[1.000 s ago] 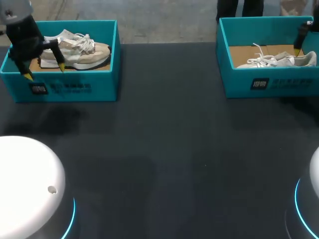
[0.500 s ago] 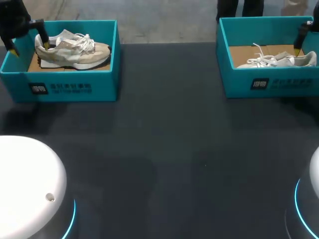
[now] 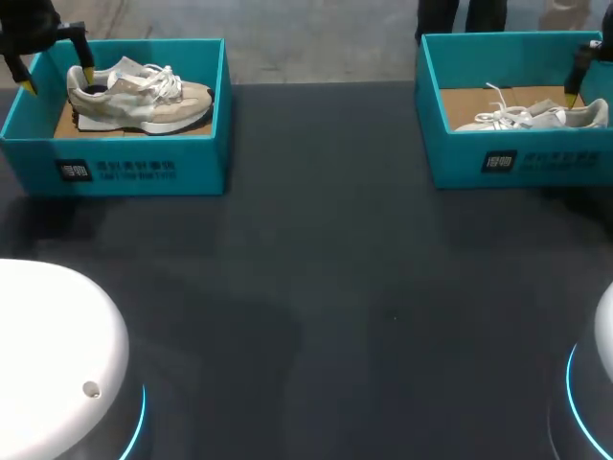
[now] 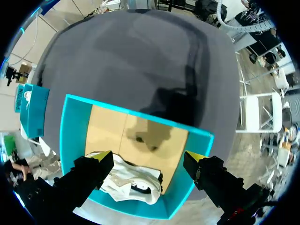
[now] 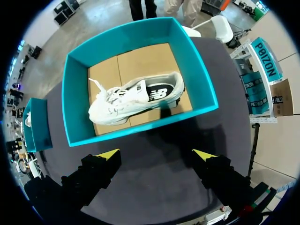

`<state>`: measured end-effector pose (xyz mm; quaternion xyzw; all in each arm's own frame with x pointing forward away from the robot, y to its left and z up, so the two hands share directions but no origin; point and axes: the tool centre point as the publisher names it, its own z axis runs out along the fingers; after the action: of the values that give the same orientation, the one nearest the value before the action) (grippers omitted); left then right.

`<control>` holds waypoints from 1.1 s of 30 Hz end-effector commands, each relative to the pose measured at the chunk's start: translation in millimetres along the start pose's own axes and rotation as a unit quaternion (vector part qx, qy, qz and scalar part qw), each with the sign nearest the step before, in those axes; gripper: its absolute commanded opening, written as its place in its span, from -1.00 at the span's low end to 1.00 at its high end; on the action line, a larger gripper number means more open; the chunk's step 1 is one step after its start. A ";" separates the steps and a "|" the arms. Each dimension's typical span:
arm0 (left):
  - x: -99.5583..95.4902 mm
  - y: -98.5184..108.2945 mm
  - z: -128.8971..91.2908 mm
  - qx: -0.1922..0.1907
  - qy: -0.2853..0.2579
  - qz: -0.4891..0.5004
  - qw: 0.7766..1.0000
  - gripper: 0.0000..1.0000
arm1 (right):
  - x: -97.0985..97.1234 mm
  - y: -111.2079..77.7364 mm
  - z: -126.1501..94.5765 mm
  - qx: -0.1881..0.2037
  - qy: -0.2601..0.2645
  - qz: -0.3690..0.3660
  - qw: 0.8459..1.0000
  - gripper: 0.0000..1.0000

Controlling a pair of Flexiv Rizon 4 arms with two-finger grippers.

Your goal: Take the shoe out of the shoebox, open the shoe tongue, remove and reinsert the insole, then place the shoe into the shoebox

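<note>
1. Shoe (image 3: 139, 94), beige and white, rests on its sole inside the teal shoebox (image 3: 124, 168) at the far left of the dark table (image 3: 326, 287). It is not yet lifted out.
2. Its long axis runs along the box's length. The heel is at the box's left end, the toe points toward the middle of the table, and the laces face up.
3. Your left gripper (image 3: 57, 80) hangs over that left end with its fingers spread wide, holding nothing.
4. One yellow tip is just beside the heel collar. The other is over the box's end wall or just outside it; you cannot tell which.
5. In the left wrist view, the heel lies below and between the fingers, closer to one of them. Bare cardboard floor lies ahead.
6. The fingers line up with the shoe's length, not across it. A straight descent would likely put one finger at the collar and the other behind the heel, where it may strike the end wall.
7. Your right gripper (image 5: 155, 153), also spread and empty, hangs at the far right near a white shoe (image 5: 133, 101) in a second shoebox (image 5: 77, 93). It is well apart from the beige shoe, so the left arm is nearer.
</note>
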<state>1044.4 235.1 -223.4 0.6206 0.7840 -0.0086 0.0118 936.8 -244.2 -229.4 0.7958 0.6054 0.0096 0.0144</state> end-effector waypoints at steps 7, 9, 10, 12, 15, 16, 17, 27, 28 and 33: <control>6.2 53.0 4.8 -0.031 0.008 0.061 0.998 1.00 | 0.0 -0.9 0.0 -0.001 0.000 0.001 1.000 1.00; 5.3 63.4 10.6 -0.030 0.011 0.069 0.997 1.00 | 0.0 -0.9 0.0 -0.001 0.000 0.001 1.000 1.00; 5.2 66.8 13.3 -0.034 0.008 0.076 0.996 1.00 | 0.0 -0.9 0.0 -0.001 0.000 0.001 1.000 1.00; 4.3 75.4 19.7 -0.043 0.015 0.085 0.995 1.00 | 0.0 -0.9 0.0 -0.001 0.000 0.001 1.000 1.00; 4.1 88.8 27.2 -0.037 0.019 0.100 0.994 1.00 | 0.0 -0.9 0.0 -0.001 0.000 0.001 1.000 1.00; 3.5 93.6 29.3 -0.036 0.020 0.097 0.994 1.00 | 0.0 -0.9 0.0 -0.001 0.000 0.001 1.000 1.00; 3.4 97.8 30.9 -0.033 0.016 0.106 0.994 1.00 | 0.0 -0.9 0.0 -0.001 0.000 0.001 1.000 1.00; -0.3 126.8 42.1 -0.029 0.016 0.140 0.990 1.00 | 0.0 -0.9 0.0 -0.001 0.000 0.001 1.000 1.00; -0.1 129.0 42.4 -0.026 0.018 0.144 0.989 1.00 | 0.0 -0.9 0.0 -0.001 0.000 0.001 1.000 1.00; 1.8 132.5 43.0 -0.025 0.041 0.146 0.988 1.00 | 0.0 -0.9 0.0 -0.001 0.000 0.001 1.000 1.00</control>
<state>1165.5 269.3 -267.6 0.7278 0.6838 0.0504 0.0145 936.8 -244.3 -229.4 0.7958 0.6053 0.0096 0.0144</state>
